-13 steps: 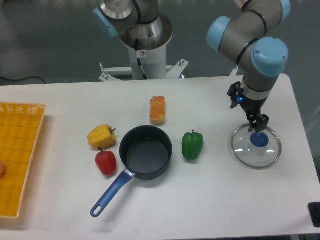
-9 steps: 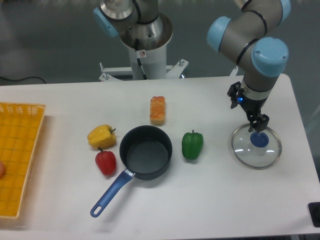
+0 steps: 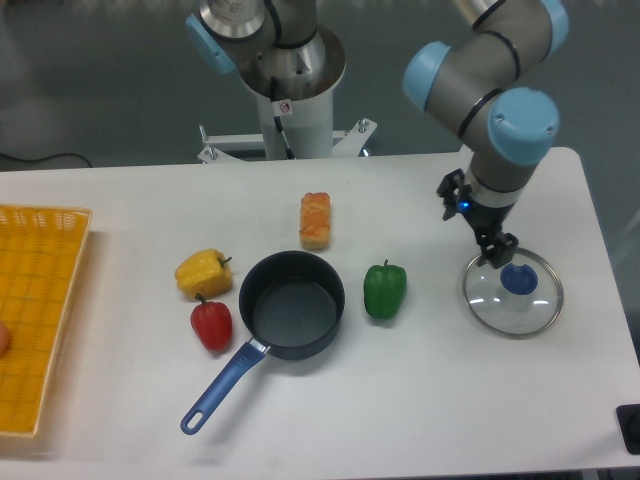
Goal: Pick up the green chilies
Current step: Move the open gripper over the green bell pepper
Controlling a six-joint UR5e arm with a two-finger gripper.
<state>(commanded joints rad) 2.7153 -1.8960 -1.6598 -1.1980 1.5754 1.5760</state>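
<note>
- White and matte, the surface (image 3: 420, 400) is backed by a grey wall and the arm's pedestal.
- On it, the green chilies (image 3: 385, 290), in fact one glossy green bell pepper, are seen upright just right of the dark saucepan (image 3: 292, 305), untouched.
- Left of the saucepan a yellow pepper (image 3: 203, 272) and a red pepper (image 3: 211, 324) are found close together; a salmon-coloured block (image 3: 315, 220) lies behind the pan, and an orange basket (image 3: 35, 320) is set at the far left edge.
- To the right, a glass lid (image 3: 513, 295) with a blue knob is laid flat.
- The pincer (image 3: 497, 254) is held over the lid's left rim, well apart from the pepper; its fingers appear nearly together with nothing between them, though this cannot be told for certain.
- Compared with the earlier frames, the pincer has been shifted left off the knob.
- The approach is judged to be in hand: further travel left, opening, then descent over the pepper is called for.
</note>
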